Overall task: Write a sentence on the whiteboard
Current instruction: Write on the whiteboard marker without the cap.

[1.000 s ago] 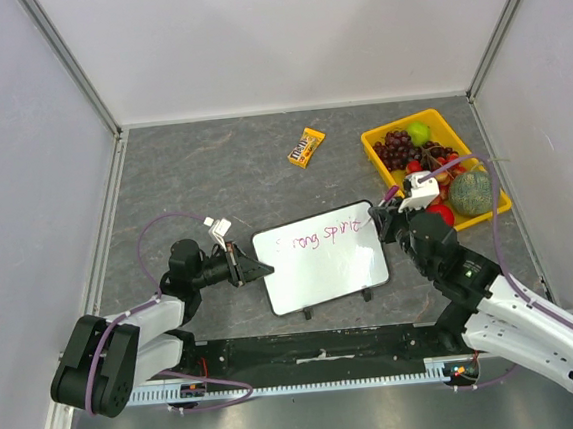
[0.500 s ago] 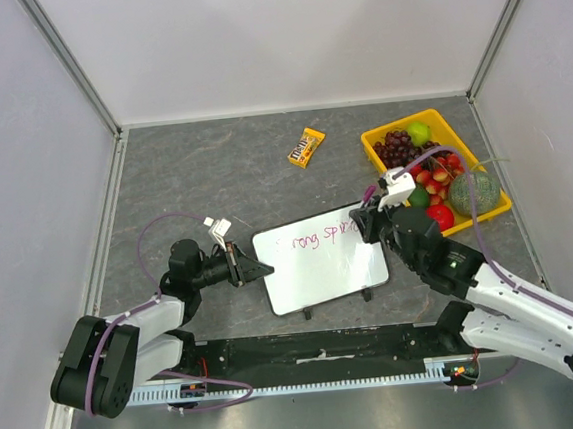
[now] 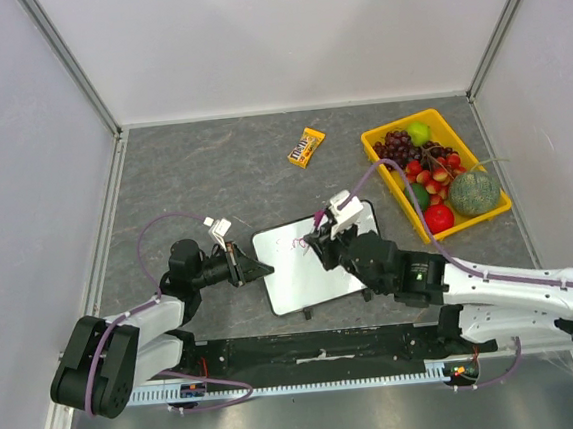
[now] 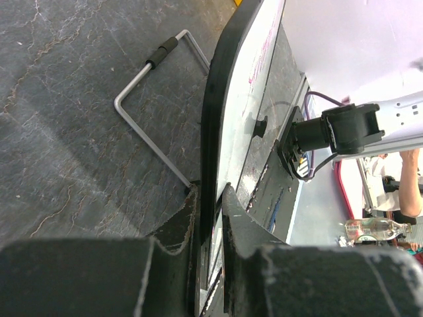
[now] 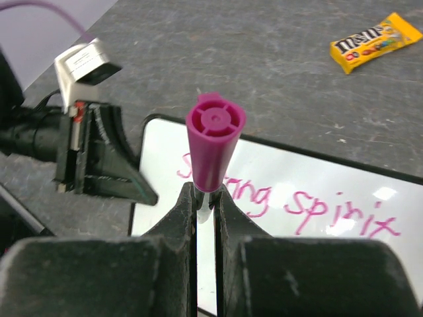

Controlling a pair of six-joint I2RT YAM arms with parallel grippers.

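Two arms from above: the whiteboard [image 3: 292, 279] lies near the table's six o'clock, with the left gripper [image 3: 263, 269] clamped on its nine o'clock edge and the right gripper [image 3: 319, 242] over its upper part. Left wrist: jaws pinch the thin black rim, a sound hold on a board that looks light, stiff and slick. Right wrist: jaws closed on a pink marker [image 5: 213, 148], smooth and likely slippery, upright over the sentence [image 5: 291, 201], which runs off toward three o'clock.

The whiteboard [image 5: 370, 178] is carrying pink handwriting [image 5: 330, 206] reading "S…ng spirit", partly hidden; the yellow candy packet [image 5: 375, 41] is showing "m&m's".
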